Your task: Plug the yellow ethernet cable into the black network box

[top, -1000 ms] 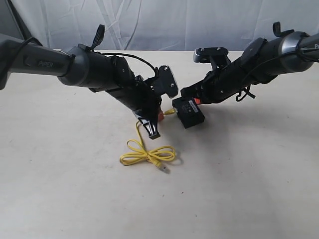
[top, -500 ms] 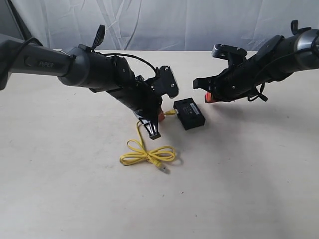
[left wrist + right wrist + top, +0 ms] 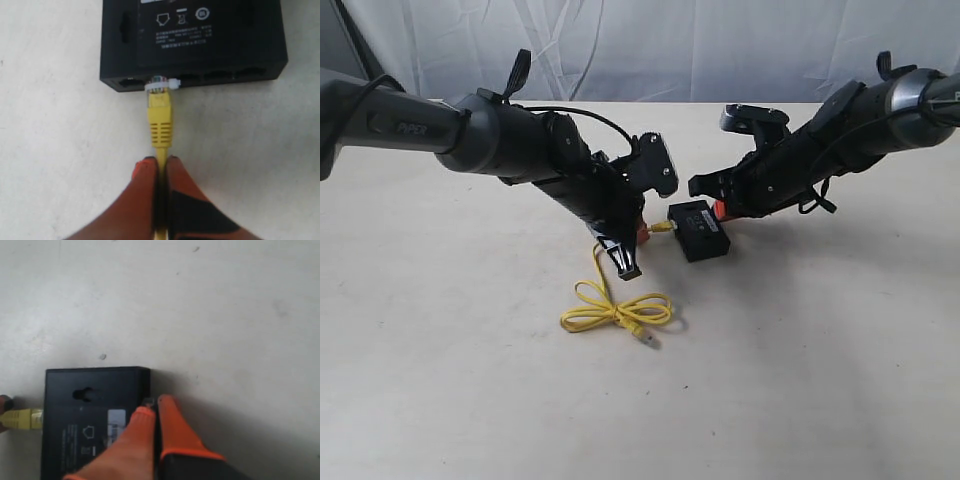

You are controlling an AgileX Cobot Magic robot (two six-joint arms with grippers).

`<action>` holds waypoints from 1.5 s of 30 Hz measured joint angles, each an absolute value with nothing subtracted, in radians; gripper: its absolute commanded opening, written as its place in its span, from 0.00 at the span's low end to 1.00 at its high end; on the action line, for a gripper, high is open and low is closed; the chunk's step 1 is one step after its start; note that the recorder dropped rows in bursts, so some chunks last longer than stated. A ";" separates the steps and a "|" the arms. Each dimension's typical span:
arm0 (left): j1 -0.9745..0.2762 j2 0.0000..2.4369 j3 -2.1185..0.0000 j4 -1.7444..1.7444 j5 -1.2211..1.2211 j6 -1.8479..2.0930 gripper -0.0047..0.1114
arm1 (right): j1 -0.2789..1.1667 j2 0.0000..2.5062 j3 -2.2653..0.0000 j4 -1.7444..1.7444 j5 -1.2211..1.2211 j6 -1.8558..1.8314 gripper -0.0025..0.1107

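Two hands, left hand (image 3: 160, 167) pinching yellow ethernet cable (image 3: 160, 125), plug at black network box (image 3: 200, 45)

A bare cream tabletop (image 3: 840, 350) lies before a wrinkled white backdrop sheet (image 3: 650, 45).

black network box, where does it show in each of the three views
Exterior view: the black network box lies mid-table between the two grippers.
Left wrist view: it fills the top, ports facing the camera.
Right wrist view: lower left, partly behind the orange fingers.
Shared landmark: the yellow ethernet cable plug at its port side.
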State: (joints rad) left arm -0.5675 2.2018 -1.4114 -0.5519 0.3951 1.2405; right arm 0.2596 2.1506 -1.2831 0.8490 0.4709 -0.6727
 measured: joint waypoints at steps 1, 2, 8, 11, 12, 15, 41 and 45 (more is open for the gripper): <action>-0.568 2.202 -1.411 -0.552 0.395 1.240 0.04 | 0.260 2.151 -1.283 0.853 0.470 -0.670 0.01; -0.568 2.202 -1.411 -0.552 0.395 1.240 0.04 | 0.260 2.151 -1.283 0.853 0.469 -0.663 0.01; -0.568 2.202 -1.411 -0.552 0.398 1.240 0.04 | 0.264 2.136 -1.283 0.833 0.442 -0.621 0.01; -0.568 2.202 -1.411 -0.552 0.398 1.240 0.04 | 0.266 2.113 -1.283 0.820 0.439 -0.609 0.01; -0.568 2.202 -1.411 -0.552 0.398 1.240 0.04 | 0.266 2.106 -1.283 0.817 0.439 -0.608 0.01; -0.568 2.202 -1.411 -0.552 0.398 1.240 0.04 | 0.267 2.092 -1.283 0.815 0.439 -0.605 0.01; -0.568 2.180 -1.413 -0.552 0.434 1.239 0.43 | 0.268 2.091 -1.283 0.779 0.475 -0.583 0.01; -0.568 2.152 -1.411 -0.552 0.456 1.239 0.43 | 0.268 2.090 -1.283 0.777 0.486 -0.578 0.01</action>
State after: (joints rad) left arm -0.5675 2.1519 -1.4113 -0.5519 0.4561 1.2386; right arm 0.2684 2.0897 -1.2831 0.7772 0.4860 -0.5785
